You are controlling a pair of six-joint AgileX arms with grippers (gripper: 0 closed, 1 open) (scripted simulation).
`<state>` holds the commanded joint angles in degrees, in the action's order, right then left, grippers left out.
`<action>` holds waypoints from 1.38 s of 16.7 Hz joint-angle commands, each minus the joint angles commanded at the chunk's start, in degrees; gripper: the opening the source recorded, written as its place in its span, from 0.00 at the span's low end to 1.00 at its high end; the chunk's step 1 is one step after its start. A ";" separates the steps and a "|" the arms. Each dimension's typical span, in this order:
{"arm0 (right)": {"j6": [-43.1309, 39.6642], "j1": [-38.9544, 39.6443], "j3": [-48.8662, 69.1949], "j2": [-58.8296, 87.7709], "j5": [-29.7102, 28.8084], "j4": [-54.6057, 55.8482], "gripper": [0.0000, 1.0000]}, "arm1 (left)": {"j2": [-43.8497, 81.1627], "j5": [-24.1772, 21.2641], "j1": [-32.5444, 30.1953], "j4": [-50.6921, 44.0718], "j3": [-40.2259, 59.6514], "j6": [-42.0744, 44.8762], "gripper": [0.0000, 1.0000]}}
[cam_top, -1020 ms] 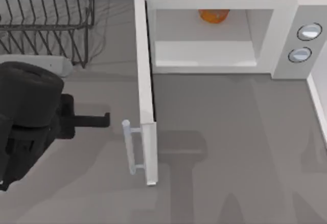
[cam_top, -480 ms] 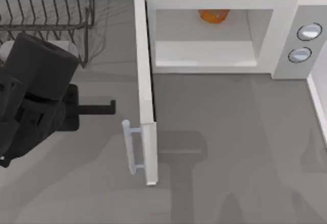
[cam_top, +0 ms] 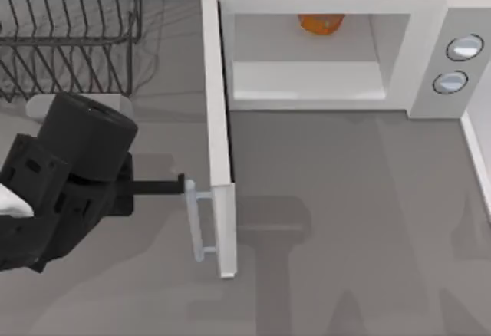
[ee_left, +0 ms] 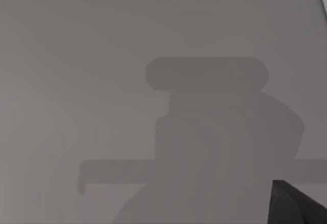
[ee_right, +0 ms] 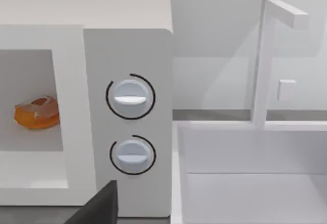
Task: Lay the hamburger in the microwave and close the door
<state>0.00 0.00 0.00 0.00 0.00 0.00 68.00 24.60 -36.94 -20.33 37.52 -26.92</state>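
The hamburger lies deep in the pale cavity of the white microwave; the right wrist view shows the hamburger beside the two knobs. The door stands wide open, edge-on, reaching toward the table's front. My left gripper comes from the left, its tip at the upper end of the bar handle on the door's outer side. In the left wrist view the grey tabletop carries the arm's shadow. A dark part of my right gripper shows below the knobs.
A wire dish rack stands at the back left, behind my left arm. A white sink with a faucet sits to the right of the microwave. The grey tabletop spreads in front of the cavity.
My left arm has swung to the right and slightly forward, bringing its gripper tip from well left of the door up to the handle. The door and hamburger have not moved.
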 joint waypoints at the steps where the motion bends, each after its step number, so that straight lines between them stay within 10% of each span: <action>1: 0.00 0.00 0.00 0.00 0.00 0.00 1.00 | 1.02 -0.08 0.02 3.34 -2.09 0.04 0.00; 13: 0.00 0.00 0.00 0.00 0.00 0.00 1.00 | 5.29 0.27 -0.81 14.47 -9.58 -0.47 0.00; 23: 0.00 0.00 0.00 0.00 0.00 0.00 1.00 | 22.60 9.75 -17.34 8.92 5.99 -15.67 0.00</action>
<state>0.00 0.00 0.00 0.00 0.00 0.00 90.60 34.35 -54.28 -11.41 43.51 -42.60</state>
